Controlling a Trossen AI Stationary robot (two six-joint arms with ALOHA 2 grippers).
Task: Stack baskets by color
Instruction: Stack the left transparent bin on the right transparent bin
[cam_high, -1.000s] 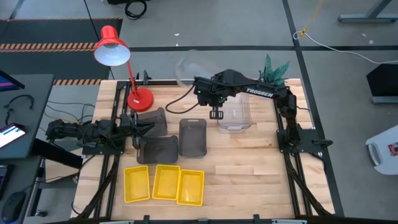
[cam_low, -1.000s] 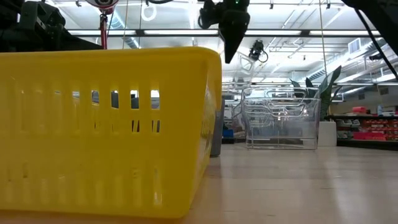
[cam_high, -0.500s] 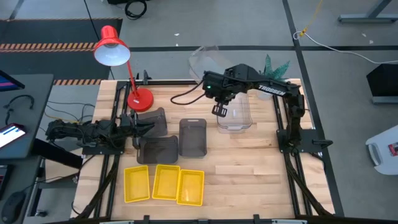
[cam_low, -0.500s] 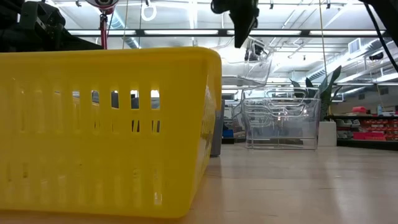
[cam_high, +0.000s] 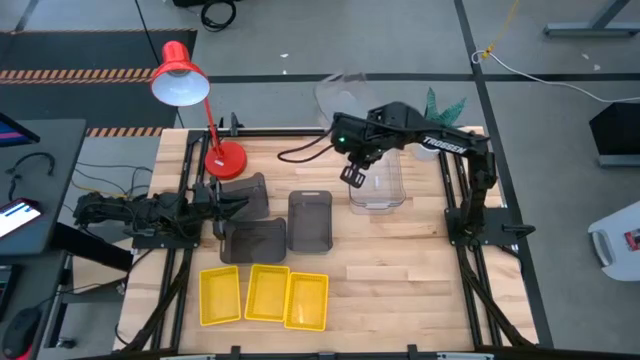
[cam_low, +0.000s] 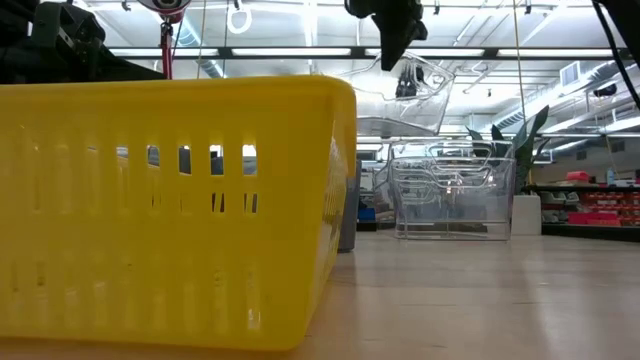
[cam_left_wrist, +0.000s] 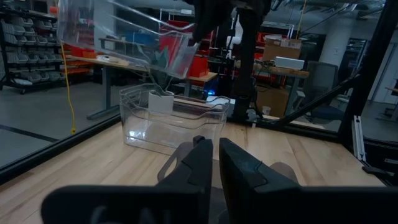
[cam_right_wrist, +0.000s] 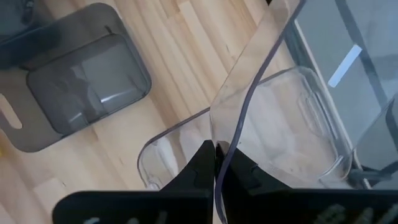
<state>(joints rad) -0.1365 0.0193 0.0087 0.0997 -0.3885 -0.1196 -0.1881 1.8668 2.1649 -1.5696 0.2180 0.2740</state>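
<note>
My right gripper (cam_high: 352, 176) is shut on a clear basket (cam_high: 342, 92) and holds it in the air over the table's far edge, above the stack of clear baskets (cam_high: 378, 186). The low view shows that basket (cam_low: 415, 95) tilted under the gripper (cam_low: 390, 62). Three grey baskets (cam_high: 310, 218) lie bottom-down left of the stack. Three yellow baskets (cam_high: 266, 293) sit side by side at the near edge. My left gripper (cam_left_wrist: 216, 163) rests shut at the table's left side, pointing level toward the stack (cam_left_wrist: 168, 121). My right gripper pinches the upper edge of one wall of the clear basket (cam_right_wrist: 219, 142) between its two fingers. The fingers come steeply from above. The basket is lifted clear of the table and the stack, and it hangs tilted.
A red desk lamp (cam_high: 182, 78) stands on its base (cam_high: 225, 160) at the far left. A green plant (cam_high: 440, 108) in a white pot (cam_low: 525, 215) stands at the far right corner. Bare wood lies right of the yellow baskets.
My right gripper has risen, moved a little toward the table's right edge and rolled about its own axis. The clear basket has gone up with it and swung toward the right, and it is now above the clear stack.
</note>
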